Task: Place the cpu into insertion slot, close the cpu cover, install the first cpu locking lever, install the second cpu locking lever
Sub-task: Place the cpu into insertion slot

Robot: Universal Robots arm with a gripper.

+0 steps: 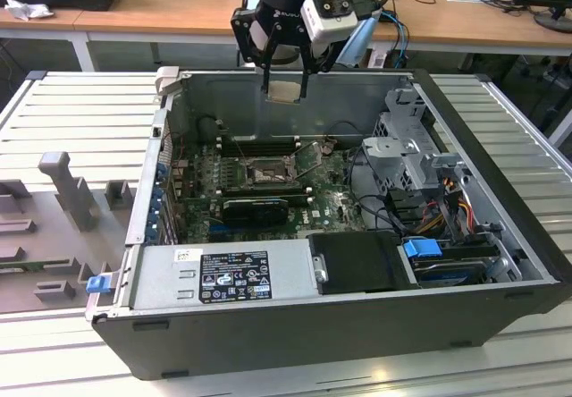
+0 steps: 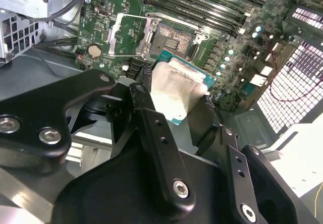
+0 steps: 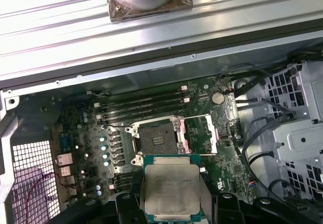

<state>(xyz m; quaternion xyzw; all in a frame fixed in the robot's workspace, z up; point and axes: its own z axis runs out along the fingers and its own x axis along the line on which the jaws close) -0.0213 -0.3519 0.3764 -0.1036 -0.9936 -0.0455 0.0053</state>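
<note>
Over the open computer case [image 1: 268, 334], which stands on the grooved counter [image 1: 54, 111], the pincer [image 1: 284, 82] hangs close to the far wall of the case in the exterior view. Its two fingers are clamped on the cpu [image 3: 171, 186] and hold it by two opposite edges, with the silvery top turned upward. The chip is in the air, well above the board and not touching it. In the first wrist view the insertion slot [image 3: 155, 141] lies bare with its dark centre visible, and the chip is beside it, not directly over it. The cpu cover [image 2: 112, 35] is folded open at one side of the slot, so the way down looks free. The danger, as I judge it, is in the lowering. If the chip arrives shifted or a little rotated against the rim of the slot, one corner can sit on the rim and the fine contacts under it can bend. The grip is only on thin edges, so a small push against the rim may also tilt the chip or let it slip. The long memory slots [image 3: 141, 105] are near the slot, and a finger could touch them.
</note>
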